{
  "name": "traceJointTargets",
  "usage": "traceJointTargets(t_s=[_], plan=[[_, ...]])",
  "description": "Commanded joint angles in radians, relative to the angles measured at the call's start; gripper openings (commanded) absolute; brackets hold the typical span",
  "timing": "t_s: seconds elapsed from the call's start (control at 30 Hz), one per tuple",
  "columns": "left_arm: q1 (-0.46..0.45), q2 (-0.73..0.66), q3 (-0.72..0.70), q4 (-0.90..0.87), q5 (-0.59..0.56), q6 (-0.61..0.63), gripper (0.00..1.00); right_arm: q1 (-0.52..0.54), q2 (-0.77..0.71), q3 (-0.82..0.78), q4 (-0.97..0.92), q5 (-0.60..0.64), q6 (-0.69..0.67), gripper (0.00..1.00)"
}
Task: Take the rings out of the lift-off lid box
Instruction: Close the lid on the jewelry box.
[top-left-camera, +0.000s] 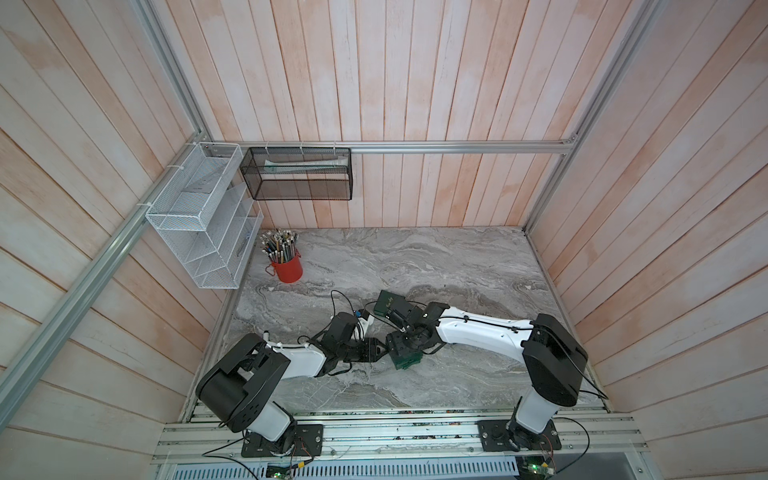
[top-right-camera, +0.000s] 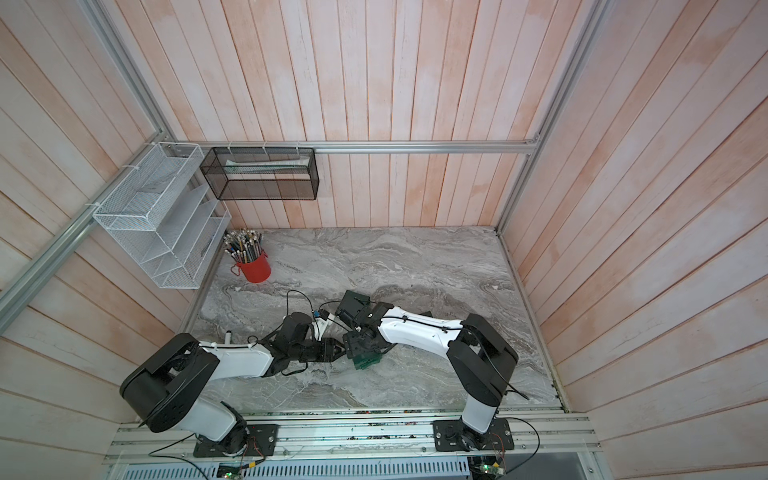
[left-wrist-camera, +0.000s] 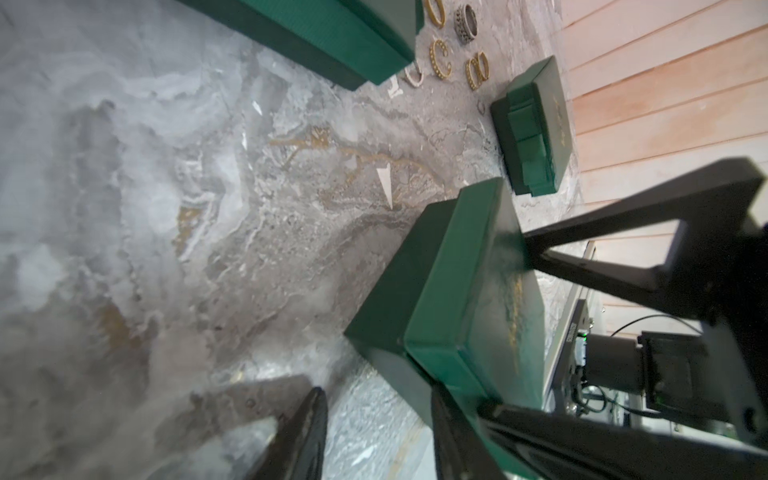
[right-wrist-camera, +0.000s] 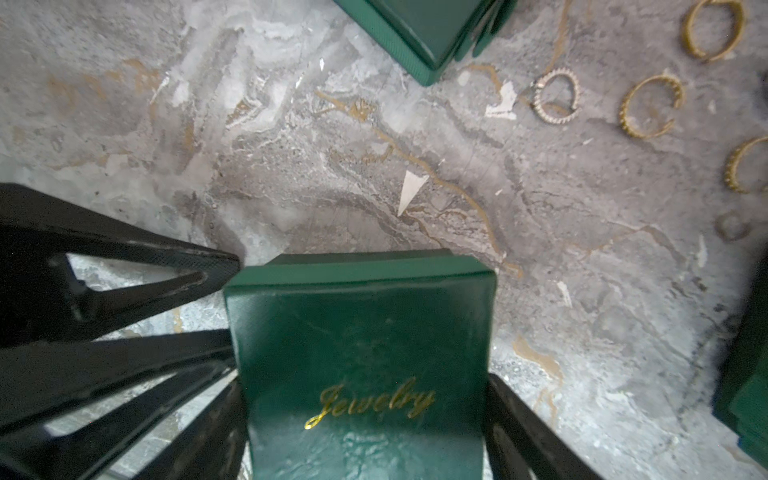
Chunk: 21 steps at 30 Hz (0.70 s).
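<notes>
Jewelry box: near end cut off by the frame edge in the right wrist view; in both top views mostly covered by the arm above it.
Beyond the box, the rings: outermost ring cropped; faint hoop blurred, possibly another ring.
In the top views, rings too small to tell.

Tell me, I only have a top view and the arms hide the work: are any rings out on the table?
Observer: Yes, several rings lie loose on the marble table, beyond the box at the right gripper.
Operator: Is that box's lid on?
Observer: Yes. The gold-lettered lid sits on it, with the jaws against two opposite sides.
</notes>
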Motion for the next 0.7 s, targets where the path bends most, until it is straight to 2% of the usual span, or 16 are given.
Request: traceJointTargets(t_s=[0.0, 0.07, 0.17, 0.67], plan=[[-0.02, 0.051, -0.026, -0.116, -0.054, 0.003, 0.37, 0.009, 0.024, -0.034, -0.022, -0.008, -0.012, 0.82], [-0.02, 0.053, -0.025, -0.118, -0.062, 0.002, 0.38, 0.009, 0.022, -0.037, -0.018, -0.015, -0.012, 0.82], [-0.021, 0.054, -0.032, -0.104, -0.058, -0.002, 0.3, 0.009, 0.016, -0.037, -0.019, -0.014, -0.01, 0.83], [-0.024, 0.115, -0.031, -0.06, -0.048, -0.015, 0.28, 0.009, 0.009, -0.047, 0.002, -0.046, -0.011, 0.83]])
